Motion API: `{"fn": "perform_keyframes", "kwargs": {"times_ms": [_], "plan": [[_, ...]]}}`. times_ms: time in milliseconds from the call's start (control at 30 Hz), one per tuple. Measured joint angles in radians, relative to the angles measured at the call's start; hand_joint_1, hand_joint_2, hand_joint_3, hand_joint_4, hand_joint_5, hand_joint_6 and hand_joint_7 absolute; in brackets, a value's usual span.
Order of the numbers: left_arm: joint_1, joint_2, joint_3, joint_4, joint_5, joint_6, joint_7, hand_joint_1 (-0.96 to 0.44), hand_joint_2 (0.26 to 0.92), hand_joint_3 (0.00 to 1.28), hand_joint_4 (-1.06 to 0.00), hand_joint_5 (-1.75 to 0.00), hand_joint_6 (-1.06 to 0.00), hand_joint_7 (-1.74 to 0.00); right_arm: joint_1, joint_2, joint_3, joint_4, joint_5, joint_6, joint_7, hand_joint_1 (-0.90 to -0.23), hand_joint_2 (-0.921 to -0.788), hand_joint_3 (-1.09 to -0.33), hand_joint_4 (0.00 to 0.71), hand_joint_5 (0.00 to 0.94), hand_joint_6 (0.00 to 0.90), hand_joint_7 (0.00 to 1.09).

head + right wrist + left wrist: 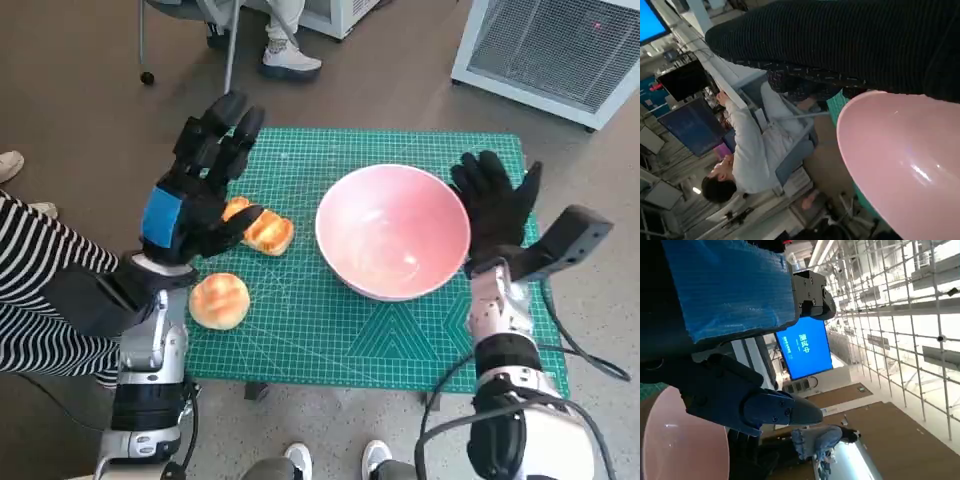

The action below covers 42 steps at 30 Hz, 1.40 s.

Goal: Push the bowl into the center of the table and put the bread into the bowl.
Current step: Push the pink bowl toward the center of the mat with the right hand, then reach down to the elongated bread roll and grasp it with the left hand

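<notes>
A pink bowl [393, 232] stands upright on the green mat [300, 320], a little right of the middle; it also shows in the left wrist view [675, 440] and the right wrist view [905, 160]. My gloved right hand [495, 200] is open, its fingers spread against the bowl's right rim. A browned bread piece [262, 230] lies left of the bowl, partly hidden. A round bun [219, 300] sits near the mat's left front. My left hand [200, 185] hovers open above the browned bread, holding nothing.
A person in a striped sleeve [40, 290] is at the left edge. Shoes [290, 60] and chair legs stand beyond the table. A white unit [550, 50] is at the far right. A seated person [745, 150] shows in the right wrist view.
</notes>
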Motion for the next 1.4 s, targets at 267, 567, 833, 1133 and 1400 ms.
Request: {"fn": "perform_keyframes", "kwargs": {"times_ms": [267, 567, 833, 1133, 1400], "plan": [[0.011, 0.0, 0.004, -0.012, 0.009, 0.0, 0.013, -0.7, 0.921, 0.21, -0.18, 0.0, -0.1, -0.34, -0.032, 0.042, -0.022, 0.005, 0.028, 0.016, 0.0, -0.706, -0.921, -0.838, 0.105, 0.0, 0.137, 0.26], [0.023, -0.001, 0.004, -0.04, 0.014, -0.001, 0.024, -0.7, 0.921, 0.21, -0.18, 0.0, -0.12, -0.33, -0.046, 0.042, -0.016, 0.004, 0.021, 0.02, 0.008, -0.705, -0.921, -0.87, 0.102, 0.001, 0.121, 0.25], [0.032, -0.004, -0.001, -0.042, 0.019, -0.001, 0.032, -0.7, 0.921, 0.21, -0.18, 0.0, -0.12, -0.32, -0.045, 0.005, 0.046, -0.024, -0.027, -0.054, 0.023, -0.706, -0.921, -0.879, 0.131, 0.014, 0.146, 0.27], [0.03, -0.01, -0.021, -0.042, 0.022, -0.001, 0.045, -0.71, 0.921, 0.22, -0.18, 0.0, -0.12, -0.31, 0.0, -0.04, 0.176, -0.155, -0.14, -0.255, 0.083, -0.757, -0.921, -0.805, 0.168, 0.021, 0.188, 0.3], [0.019, -0.028, -0.037, -0.042, 0.022, 0.0, 0.052, -0.7, 0.921, 0.22, -0.18, 0.0, -0.12, -0.31, 0.124, -0.063, 0.282, -0.415, -0.205, -0.388, 0.128, -0.788, -0.921, -0.742, 0.195, 0.015, 0.196, 0.38]]}}
